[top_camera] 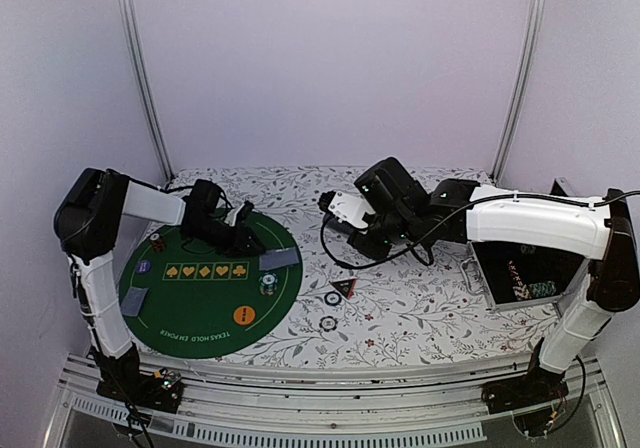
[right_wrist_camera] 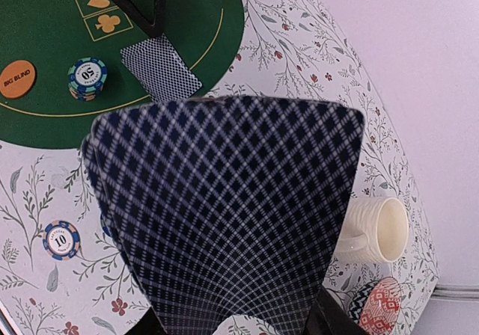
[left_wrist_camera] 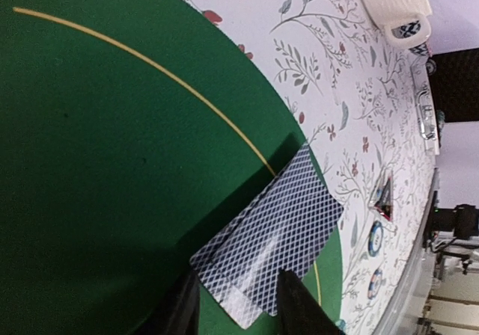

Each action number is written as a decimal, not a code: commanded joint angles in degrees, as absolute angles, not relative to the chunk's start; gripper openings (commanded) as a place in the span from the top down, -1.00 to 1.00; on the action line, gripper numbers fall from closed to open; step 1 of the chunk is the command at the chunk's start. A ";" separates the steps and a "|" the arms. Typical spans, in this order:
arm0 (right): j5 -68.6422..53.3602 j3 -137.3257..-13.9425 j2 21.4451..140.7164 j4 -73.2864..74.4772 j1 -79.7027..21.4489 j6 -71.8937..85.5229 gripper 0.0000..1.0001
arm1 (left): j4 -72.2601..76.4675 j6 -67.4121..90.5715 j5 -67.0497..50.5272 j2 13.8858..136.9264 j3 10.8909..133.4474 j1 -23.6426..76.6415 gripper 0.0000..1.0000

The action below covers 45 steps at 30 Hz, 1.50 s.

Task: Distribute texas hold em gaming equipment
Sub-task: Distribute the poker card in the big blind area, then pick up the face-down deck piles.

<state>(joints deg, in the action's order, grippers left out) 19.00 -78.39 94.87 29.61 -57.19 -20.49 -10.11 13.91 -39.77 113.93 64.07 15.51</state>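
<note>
Your right end effector point(right_wrist_camera: 239, 326) grips fanned playing cards point(right_wrist_camera: 224, 215). Your left end effector point(left_wrist_camera: 238, 309), narrowly parted, is over two face-down cards point(left_wrist_camera: 269, 238) at the mat's point(left_wrist_camera: 90, 163) three o'clock.

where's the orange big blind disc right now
In the top view, the round orange disc lies on the round green felt mat at left, near its front edge, beside the blue-striped poker chip stack.

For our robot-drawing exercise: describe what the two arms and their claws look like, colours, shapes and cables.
Both the left arm and right arm have white tubular links between black joint housings. A black cable loops beside the right arm. The left claw and right claw have black fingers.
</note>
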 commanded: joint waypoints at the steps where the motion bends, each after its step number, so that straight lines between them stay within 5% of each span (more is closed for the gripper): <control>1: 19.86 -79.34 92.15 30.02 -56.99 -20.28 0.11 | -15.48 11.66 -32.42 106.42 66.48 15.72 0.18; 10: 18.60 -80.83 92.45 28.92 -57.11 -21.91 0.10 | -16.91 11.19 -28.81 90.08 72.23 24.53 -0.43; 17: 17.83 -81.49 93.52 27.79 -57.74 -22.82 0.10 | -15.44 17.19 -38.32 92.03 76.88 32.21 -0.74; 36: 16.53 -83.53 95.62 27.51 -58.86 -22.59 0.10 | -15.22 16.81 -42.40 96.76 80.10 35.59 -0.77; 45: 16.77 -84.20 96.30 27.16 -59.17 -22.84 0.10 | -21.91 13.96 -34.76 98.95 83.54 37.42 -0.68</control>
